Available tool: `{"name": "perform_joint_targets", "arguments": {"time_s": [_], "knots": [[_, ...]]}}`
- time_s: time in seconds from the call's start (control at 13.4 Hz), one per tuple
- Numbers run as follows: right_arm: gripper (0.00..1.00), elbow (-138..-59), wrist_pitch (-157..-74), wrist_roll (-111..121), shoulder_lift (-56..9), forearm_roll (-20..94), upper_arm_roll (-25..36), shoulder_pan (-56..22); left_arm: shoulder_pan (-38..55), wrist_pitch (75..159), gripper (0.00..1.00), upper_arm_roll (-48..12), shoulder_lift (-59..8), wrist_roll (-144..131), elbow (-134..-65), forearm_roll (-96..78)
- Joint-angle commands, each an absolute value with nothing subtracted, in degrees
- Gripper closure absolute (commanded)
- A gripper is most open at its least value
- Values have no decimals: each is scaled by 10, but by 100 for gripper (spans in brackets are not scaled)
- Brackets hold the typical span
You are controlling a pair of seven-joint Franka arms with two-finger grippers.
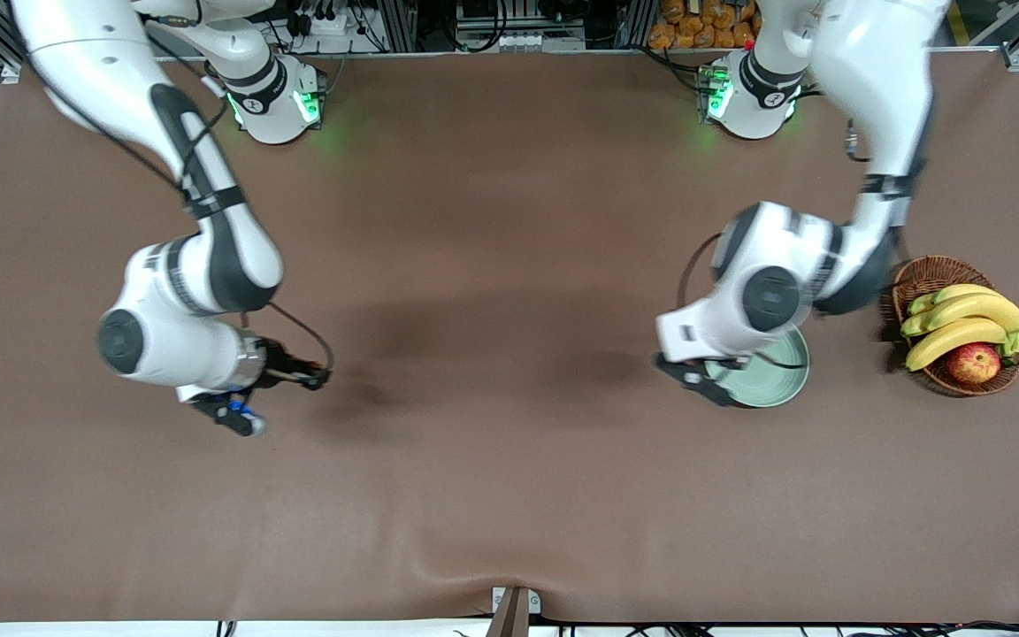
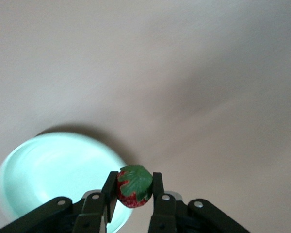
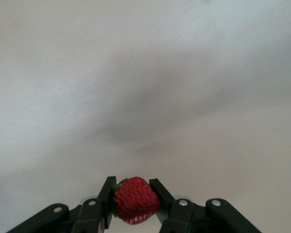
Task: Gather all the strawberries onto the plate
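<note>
**Two berries aloft, one plate waiting**

While the left gripper [image 2: 132,190] hangs over the mint-green plate [image 2: 43,170], its jaws pinch one strawberry [image 2: 134,187] across the body, leafy cap showing. The right gripper [image 3: 132,199], over bare table toward the right arm's end, clamps a second strawberry [image 3: 135,200] the same way. Such fruit is probably light, soft and easily bruised; a gentle hold across the middle suits it.

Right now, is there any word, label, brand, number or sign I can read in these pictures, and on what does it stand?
None can be read.
Round dark marks on the two white arm bases by the green lights: too small to read.
Pale mint-green round plate, brown wicker basket, red strawberries: no text.
</note>
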State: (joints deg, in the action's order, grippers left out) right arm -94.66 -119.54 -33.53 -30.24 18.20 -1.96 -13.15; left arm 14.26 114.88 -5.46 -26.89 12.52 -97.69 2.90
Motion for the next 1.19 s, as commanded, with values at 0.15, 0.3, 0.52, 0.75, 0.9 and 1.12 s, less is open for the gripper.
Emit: {"name": "perform_joint_targets", "arguments": {"time_s": [0.15,0.3,0.52,0.75,0.9,1.12], "knots": [[94,-865,-1252,-526,-366,223,-54,-199,56,1138,100,-60,-287,177,-995,97],[94,-864,-1315,-570,-383,228,-78,-214,44,1143,100,-59,-305,173,-998,99],[94,-863,-1446,-645,-427,227,-126,-242,22,1191,99,-59,-322,174,-1018,100],[94,-841,-1529,-695,-474,227,-158,-276,6,1216,49,-61,-323,173,-1029,99],[94,-802,-1549,-748,-507,223,-161,-312,6,1215,0,-60,-316,176,-1026,98],[92,-781,-1580,-772,-534,219,-159,-350,-3,1200,0,-59,-289,183,-999,97]]}}
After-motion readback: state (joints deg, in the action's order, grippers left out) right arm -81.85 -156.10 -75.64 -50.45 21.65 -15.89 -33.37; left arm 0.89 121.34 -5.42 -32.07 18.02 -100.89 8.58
